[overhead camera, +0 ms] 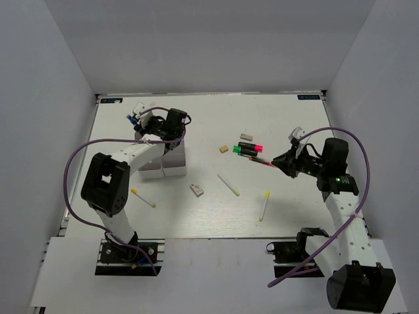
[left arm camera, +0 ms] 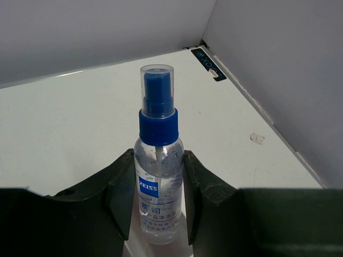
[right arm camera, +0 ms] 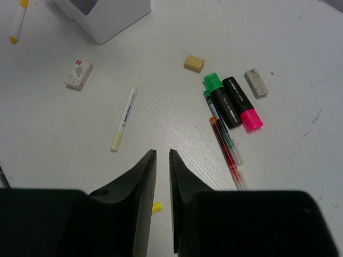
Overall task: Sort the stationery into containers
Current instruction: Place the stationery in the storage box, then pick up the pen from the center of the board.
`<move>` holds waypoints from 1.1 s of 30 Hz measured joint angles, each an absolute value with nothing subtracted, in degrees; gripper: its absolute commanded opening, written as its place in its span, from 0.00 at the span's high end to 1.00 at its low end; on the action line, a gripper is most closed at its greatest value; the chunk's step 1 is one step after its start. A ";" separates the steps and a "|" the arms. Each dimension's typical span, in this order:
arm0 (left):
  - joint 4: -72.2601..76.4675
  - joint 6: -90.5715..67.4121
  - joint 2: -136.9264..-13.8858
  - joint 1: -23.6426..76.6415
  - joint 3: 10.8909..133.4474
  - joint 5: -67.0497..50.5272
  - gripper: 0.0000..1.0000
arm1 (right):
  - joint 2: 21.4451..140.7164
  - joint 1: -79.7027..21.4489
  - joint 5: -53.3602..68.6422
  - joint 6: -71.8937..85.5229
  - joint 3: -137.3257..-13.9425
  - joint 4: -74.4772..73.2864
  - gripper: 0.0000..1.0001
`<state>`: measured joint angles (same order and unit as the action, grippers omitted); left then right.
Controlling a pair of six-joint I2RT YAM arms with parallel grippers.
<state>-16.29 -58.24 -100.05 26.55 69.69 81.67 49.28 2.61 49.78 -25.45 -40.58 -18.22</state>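
Stationery [overhead camera: 228, 184] lies loose on the tabletop [overhead camera: 294, 118] ahead of my right jaws [right arm camera: 162, 152], which stand a narrow slit apart with nothing between them. Just right of those jaws a thin red pen [right arm camera: 225, 152] runs forward, with a thin green-tipped pen [right arm camera: 231, 143] touching alongside it. Further ahead on that side two black highlighters lie side by side, touching: the green-ended highlighter [right arm camera: 213, 81] and the pink-ended highlighter [right arm camera: 251, 119]. A grey eraser [right arm camera: 256, 83] sits beyond them to the right, and a beige eraser [right arm camera: 194, 62] is ahead and apart. Ahead-left of the jaws lies a white pen [right arm camera: 124, 119] with blue print too small to read, then a labelled eraser [right arm camera: 79, 75] whose red mark I cannot make out. Both lie between these jaws and the white container [right arm camera: 107, 16], far ahead-left. Only a corner of its inside shows, so I cannot tell its contents.

My left jaws [left arm camera: 158, 154] are clamped on an upright clear spray bottle [left arm camera: 158, 128] with a blue collar. Its blue label reads ZEISS, and the print below it is unreadable to me. Far ahead-right of them a corner sticker [left arm camera: 209, 64] is illegible.
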 measured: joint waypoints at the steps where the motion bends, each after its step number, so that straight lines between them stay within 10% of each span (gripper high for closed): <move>1: -16.29 -58.54 -100.05 26.55 69.69 81.67 0.96 | 49.32 2.61 49.78 -25.39 -40.58 -18.17 0.78; 18: -23.46 -65.60 -100.01 27.57 68.66 79.90 0.28 | 49.50 2.61 49.87 -25.19 -40.38 -17.87 0.61; 33: -32.03 -51.81 -84.71 27.88 72.64 55.61 0.16 | 55.40 1.91 48.71 -28.69 -40.53 -18.74 0.55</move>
<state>-32.03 -51.81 -84.71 27.88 72.64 55.61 55.40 1.91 48.71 -28.69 -40.53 -18.74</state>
